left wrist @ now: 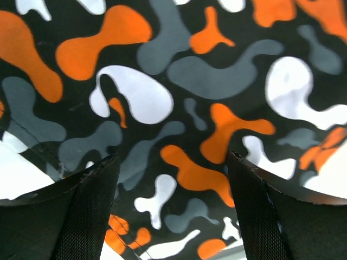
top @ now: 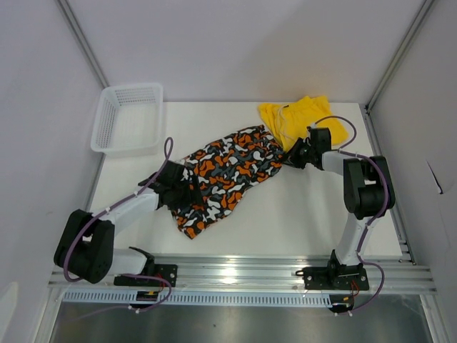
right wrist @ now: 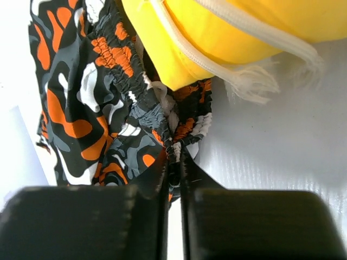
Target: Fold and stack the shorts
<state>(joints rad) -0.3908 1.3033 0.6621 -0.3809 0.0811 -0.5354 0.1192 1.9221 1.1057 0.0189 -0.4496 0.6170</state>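
Note:
The patterned shorts (top: 227, 171) lie spread across the middle of the table, blotched in orange, white, black and grey. My left gripper (top: 184, 191) hovers open over their left part, and the fabric (left wrist: 173, 108) fills the gap between its black fingers (left wrist: 92, 211). The yellow shorts (top: 300, 118) with a pale drawstring (right wrist: 238, 81) lie bunched at the back right, overlapping the patterned pair's waistband. My right gripper (top: 294, 158) is shut on that elastic waistband (right wrist: 174, 142) at its right end.
A white plastic mesh basket (top: 128, 118) stands at the back left of the table. Grey walls close in the table on three sides. A metal rail (top: 243, 271) with both arm bases runs along the near edge.

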